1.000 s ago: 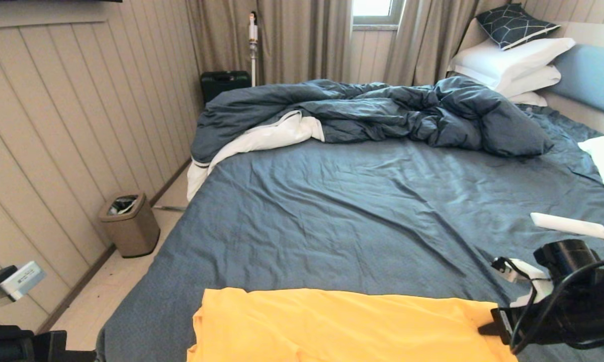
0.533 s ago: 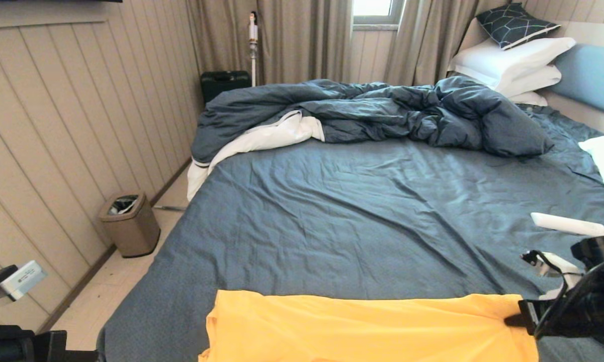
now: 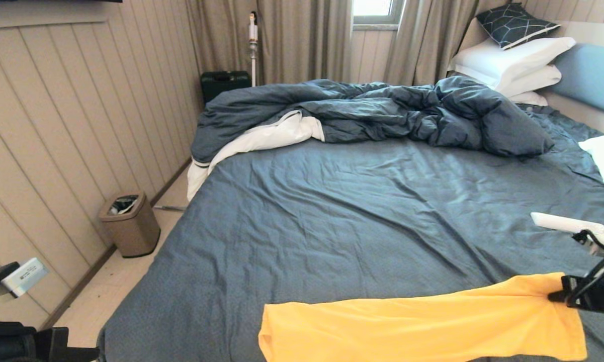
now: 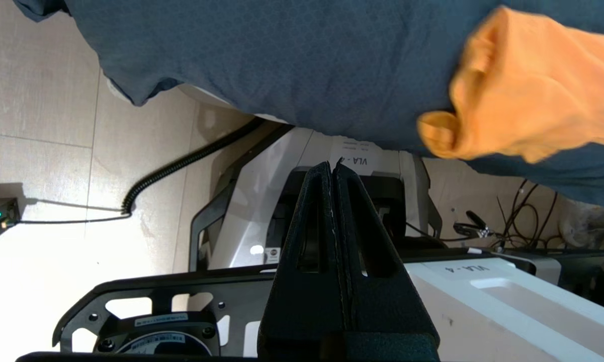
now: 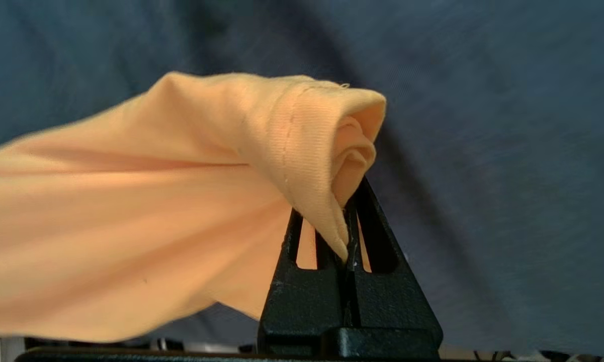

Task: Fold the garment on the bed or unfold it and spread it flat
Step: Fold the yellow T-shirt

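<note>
The yellow T-shirt (image 3: 422,324) lies stretched in a band along the near edge of the bed (image 3: 362,226), plain side up, with no lettering showing. My right gripper (image 3: 558,295) is at the near right, shut on a bunched hem of the T-shirt (image 5: 327,146) and holding that corner slightly off the slate-blue sheet. The shirt's left end (image 4: 523,90) hangs bunched at the bed's edge. My left gripper (image 4: 333,168) is parked low beside the bed over the robot's base, shut with nothing in it; that arm's body and gripper fingers show at the head view's lower left.
A rumpled dark-blue duvet (image 3: 372,113) lies across the far half of the bed. White pillows (image 3: 513,63) are stacked at the far right. A white remote-like object (image 3: 566,223) lies on the sheet near my right arm. A bin (image 3: 130,223) stands on the floor at the left.
My right gripper has moved to the right and slightly away from me, dragging the T-shirt rightward across the sheet. The shirt's left edge has slid right too. The left arm has stayed put.
</note>
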